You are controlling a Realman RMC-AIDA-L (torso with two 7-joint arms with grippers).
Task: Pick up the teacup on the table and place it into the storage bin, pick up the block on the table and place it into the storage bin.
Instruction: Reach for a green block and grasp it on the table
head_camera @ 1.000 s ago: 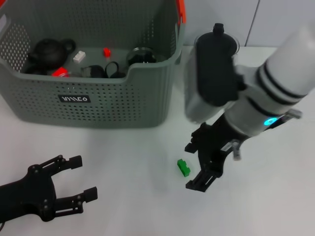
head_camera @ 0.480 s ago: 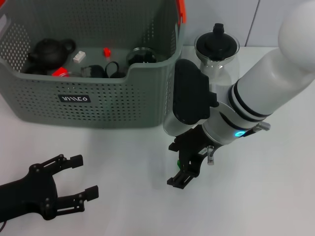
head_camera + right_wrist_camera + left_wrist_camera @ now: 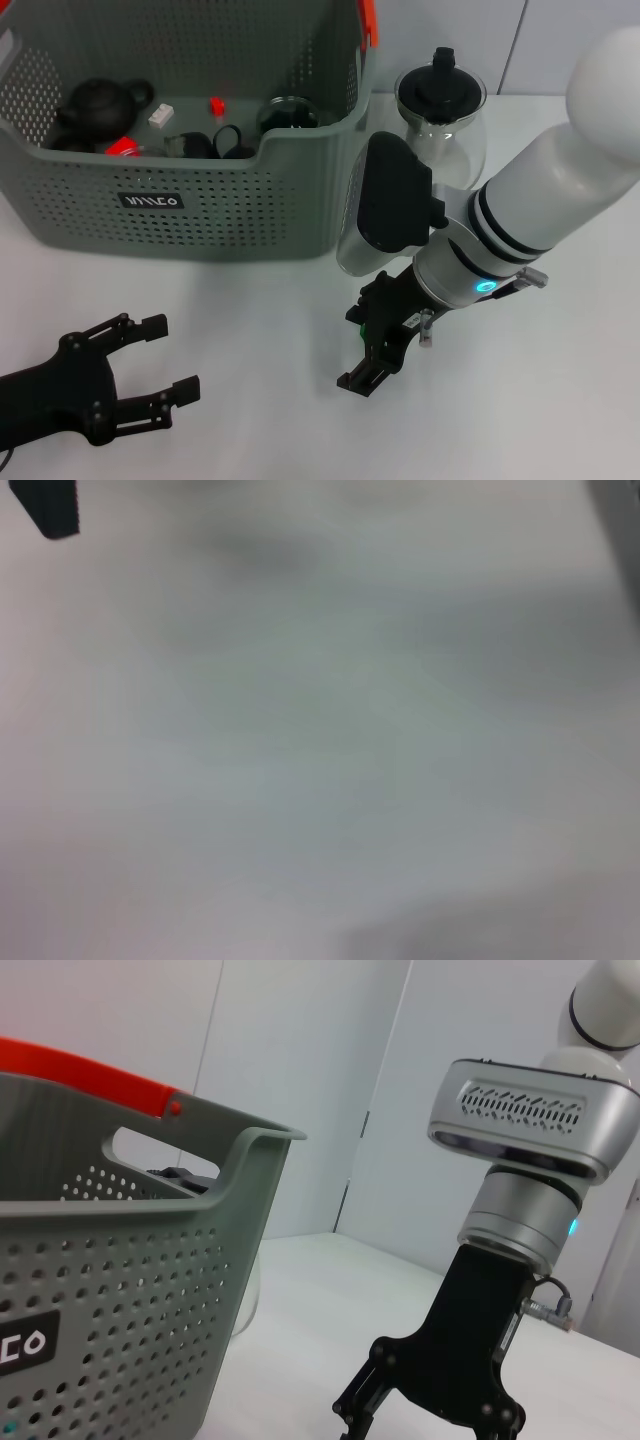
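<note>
Under right claw point(image 3: 364, 352) | green block point(image 3: 364, 328), mostly hidden | jaws apart around it, not clamped

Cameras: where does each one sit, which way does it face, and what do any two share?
Head view: above, facing down at the storage bin, glass teapot, both arms.
Left wrist view: low on the left arm, facing across the table at the right gripper; own fingers unseen.
Right wrist view: blurred pale surface and a dark fingertip at top left.
Shared: head and left wrist both show bin and right gripper.

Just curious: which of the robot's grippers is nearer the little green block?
Right. The right gripper straddles the green block; the left gripper rests far off, near the table's front edge.
</note>
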